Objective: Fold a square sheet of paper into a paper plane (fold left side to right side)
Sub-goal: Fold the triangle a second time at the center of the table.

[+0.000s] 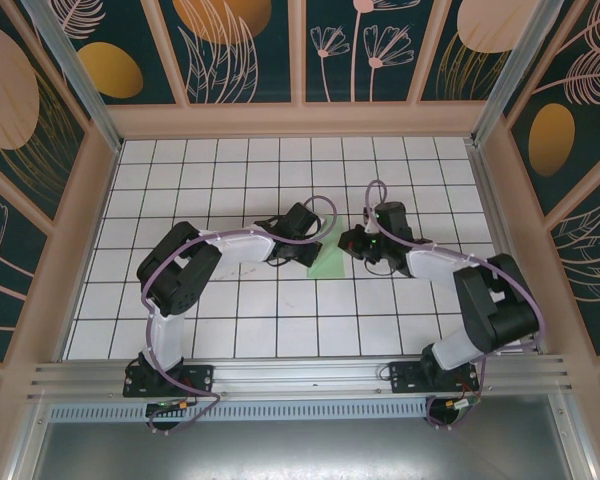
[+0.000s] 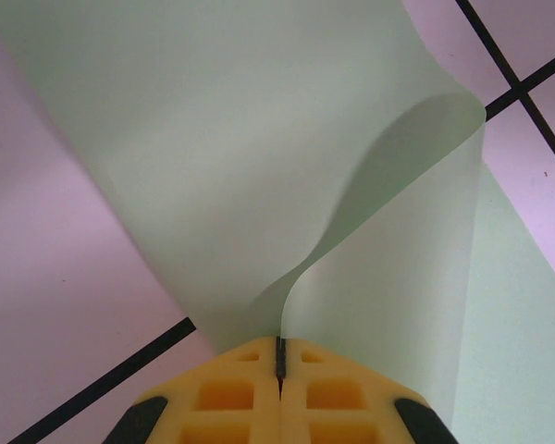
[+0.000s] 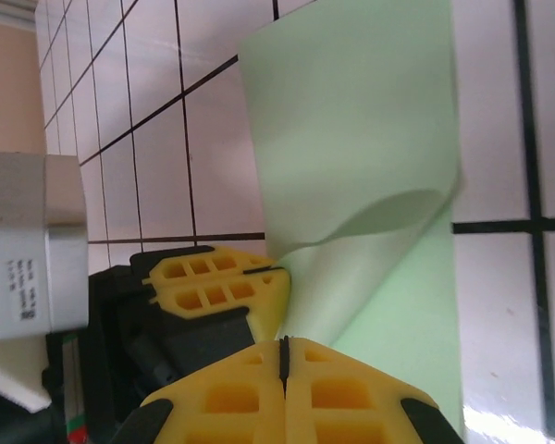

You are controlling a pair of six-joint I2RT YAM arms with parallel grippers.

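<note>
The white grid-tiled table, boxed in by tan wooden walls, leaves open tiles on every side of the work. At its centre is the thin pale-green square sheet of paper, one side raised and curling over, the rest flat on the tiles. It looks light, floppy and easily crumpled, so pinching it at the edge suits it best. The left gripper has its yellow fingers pressed together on the raised edge. Just beside it, the right gripper hovers shut and empty.

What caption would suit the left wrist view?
The left tool, shut, pinches the curling edge of a thin pale-green sheet of paper above the white grid-lined table.
</note>
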